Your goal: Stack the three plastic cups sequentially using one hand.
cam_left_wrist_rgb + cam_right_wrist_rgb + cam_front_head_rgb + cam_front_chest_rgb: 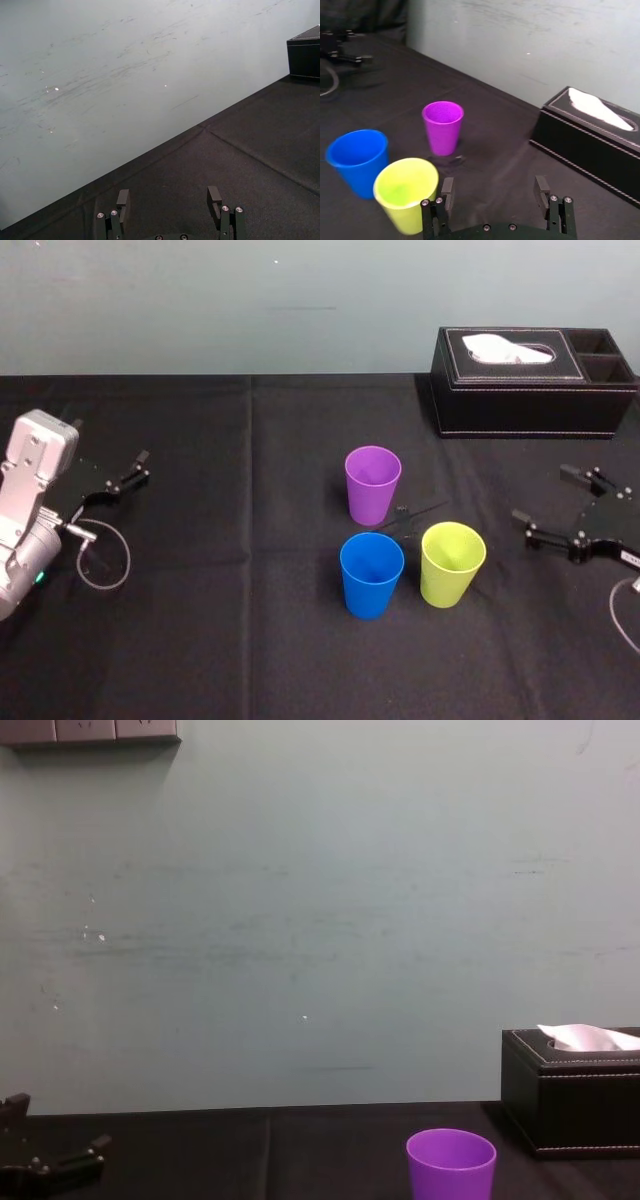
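- Black-clothed table (220, 640) against a pale wall; tissue box (535, 385) far right.
- Purple cup (372, 485), blue cup (371, 575), lime cup (452, 565): upright, mouths up, clustered at centre, none touching, purple at the back.
- Right gripper (542, 494): fingers spread, empty, near and to the right of lime cup. Nearer arm.
- Left gripper (140, 466): fingers spread, empty, well apart at left.
- Judged: leftward reach from the right, lime cup first in line.

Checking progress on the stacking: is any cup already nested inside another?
No, the purple cup, blue cup and lime cup each stand separately, upright on the table.
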`<state>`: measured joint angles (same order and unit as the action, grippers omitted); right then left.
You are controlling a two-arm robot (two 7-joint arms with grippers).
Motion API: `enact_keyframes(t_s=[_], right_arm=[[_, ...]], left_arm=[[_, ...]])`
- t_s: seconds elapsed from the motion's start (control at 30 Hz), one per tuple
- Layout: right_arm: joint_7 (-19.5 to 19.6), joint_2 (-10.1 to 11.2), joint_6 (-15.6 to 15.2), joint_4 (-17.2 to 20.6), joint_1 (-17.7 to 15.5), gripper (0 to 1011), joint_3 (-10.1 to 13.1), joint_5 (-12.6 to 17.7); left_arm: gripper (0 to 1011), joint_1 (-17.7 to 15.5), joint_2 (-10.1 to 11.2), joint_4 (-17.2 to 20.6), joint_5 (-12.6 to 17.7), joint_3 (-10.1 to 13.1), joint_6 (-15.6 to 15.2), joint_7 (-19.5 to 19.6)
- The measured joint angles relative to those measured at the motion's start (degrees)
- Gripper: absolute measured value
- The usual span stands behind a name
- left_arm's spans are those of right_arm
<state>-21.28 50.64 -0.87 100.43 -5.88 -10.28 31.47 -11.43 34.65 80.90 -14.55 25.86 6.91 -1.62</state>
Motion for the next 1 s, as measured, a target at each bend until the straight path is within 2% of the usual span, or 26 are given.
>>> enact_keyframes(t_s=[0.2,0.4,0.57,0.77,1.0], right_arm=[[-3.87,1.87,0.27,2.14,-3.61,1003,2.23,1.55],[-6.20,2.68,0.56,3.34,-6.89,1003,3.94,2.64],[-7.18,2.74,0.72,3.61,-8.69,1003,4.35,2.30],[-7.51,1.78,0.76,2.91,-9.11,1003,3.82,0.78],[-7.42,-1.15,0.44,0.94,-7.04,1003,1.59,-2.23]], left_arm=[[1011,0.00,0.00,0.00,0.00,0.00,0.00,0.00],[1011,0.00,0.00,0.00,0.00,0.00,0.00,0.00],[1011,0.00,0.00,0.00,0.00,0.00,0.00,0.00],[1011,0.00,0.00,0.00,0.00,0.00,0.00,0.00],[1011,0.00,0.00,0.00,0.00,0.00,0.00,0.00]])
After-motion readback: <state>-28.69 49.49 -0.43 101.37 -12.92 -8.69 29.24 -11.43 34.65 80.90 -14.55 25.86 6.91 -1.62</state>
